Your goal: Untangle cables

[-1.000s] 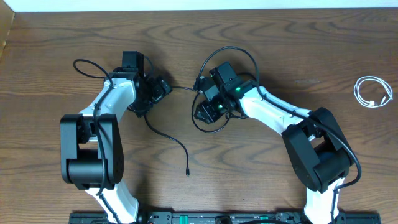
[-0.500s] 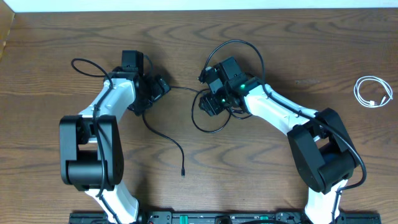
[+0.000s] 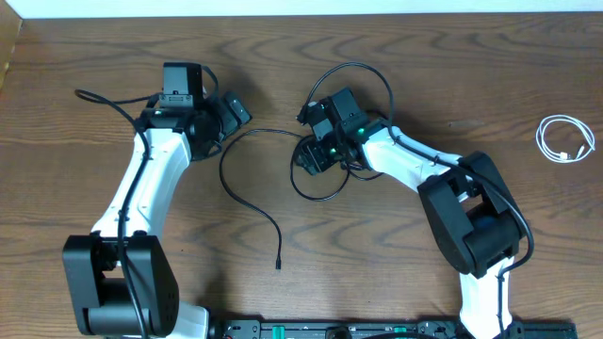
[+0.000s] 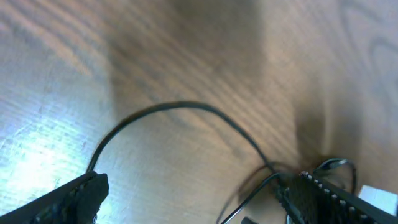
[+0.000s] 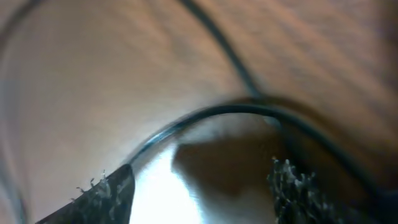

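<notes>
Two thin black cables lie tangled mid-table. One black cable [image 3: 247,200] arcs from the right gripper's area leftward, then runs down to its plug [image 3: 279,265]. In the left wrist view this cable [image 4: 180,106] curves ahead of the fingertips. The second black cable [image 3: 369,72] loops around my right gripper [image 3: 312,156] and shows below it as well. A coiled white cable [image 3: 565,138] lies apart at the far right. My left gripper [image 3: 232,110] is open, left of the arc, holding nothing. My right gripper [image 5: 199,196] is open over the table, a cable [image 5: 236,111] crossing just beyond its fingers.
A thicker black cord [image 3: 99,97] trails from the left arm toward the back left. The table's back edge [image 3: 301,13] runs along the top. The arm bases stand at the front edge.
The left arm has swung up and left, away from the cable, which now bows out in a wider arc. The right gripper's jaws have spread while it stays over the tangle.
</notes>
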`<state>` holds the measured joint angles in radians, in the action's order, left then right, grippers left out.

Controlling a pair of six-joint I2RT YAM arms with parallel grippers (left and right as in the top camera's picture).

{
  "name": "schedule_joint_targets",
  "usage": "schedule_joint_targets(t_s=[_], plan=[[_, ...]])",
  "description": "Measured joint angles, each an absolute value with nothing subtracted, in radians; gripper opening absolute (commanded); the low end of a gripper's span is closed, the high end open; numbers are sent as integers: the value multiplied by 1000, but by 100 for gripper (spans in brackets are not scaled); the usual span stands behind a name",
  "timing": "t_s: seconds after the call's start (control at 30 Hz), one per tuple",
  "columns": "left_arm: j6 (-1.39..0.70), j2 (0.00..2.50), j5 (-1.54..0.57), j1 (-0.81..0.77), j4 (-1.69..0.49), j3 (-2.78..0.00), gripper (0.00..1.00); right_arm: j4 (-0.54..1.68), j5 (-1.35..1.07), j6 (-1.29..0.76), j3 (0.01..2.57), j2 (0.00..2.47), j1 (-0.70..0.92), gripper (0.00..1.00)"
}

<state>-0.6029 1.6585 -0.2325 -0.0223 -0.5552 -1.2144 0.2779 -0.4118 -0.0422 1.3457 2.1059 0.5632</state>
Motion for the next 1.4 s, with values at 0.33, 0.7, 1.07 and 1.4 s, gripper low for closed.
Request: schedule_joint_targets(t_s=[0.33,0.7,1.07,1.4], plan=[[-603,1661,-233,-22,-576,-1214,98,271,-709,-44,1345,2127,543,60],[-603,1661,-233,-22,-576,-1214,98,332,-679,-45,1345,2108,443,55],[-603,1661,-233,-22,-576,-1214,98,266,-550,-66,1345,2108,443,53],[-603,1661,-233,-22,-576,-1214,98,268,-450,-102,1345,2107,443,53]])
